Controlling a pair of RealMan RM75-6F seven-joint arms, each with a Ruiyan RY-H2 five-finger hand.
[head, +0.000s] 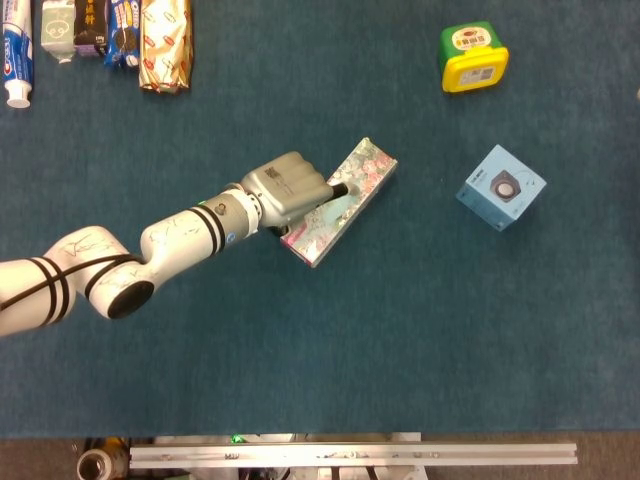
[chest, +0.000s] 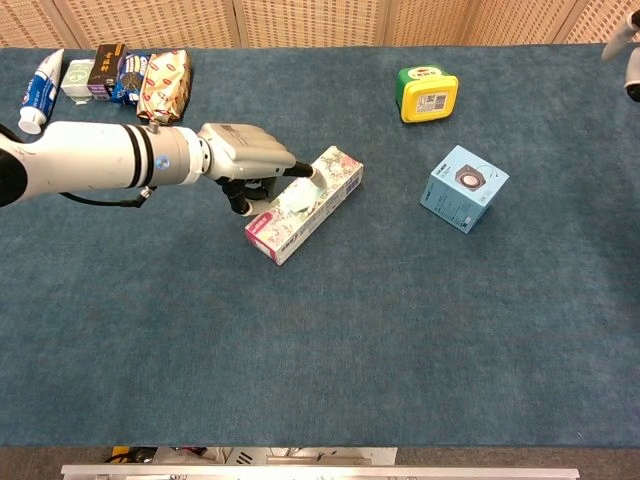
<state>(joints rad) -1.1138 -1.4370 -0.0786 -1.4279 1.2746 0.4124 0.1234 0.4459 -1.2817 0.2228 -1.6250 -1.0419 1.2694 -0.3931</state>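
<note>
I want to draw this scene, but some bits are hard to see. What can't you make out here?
- Right hand: chest view, cut off by the right edge; open or closed cannot be told.
- Left hand: head view, its back hides most fingers, so its hold on the flowery box is unclear.
- Packets top left: print too small to read.
- Toothpaste tube: head view, cut off by the top edge.

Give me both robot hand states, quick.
Left robot hand: fingers curled, one extended finger touching the long floral-printed cardboard box; not gripping it.
Right robot hand: only a sliver at the frame edge; cannot be told.
</note>
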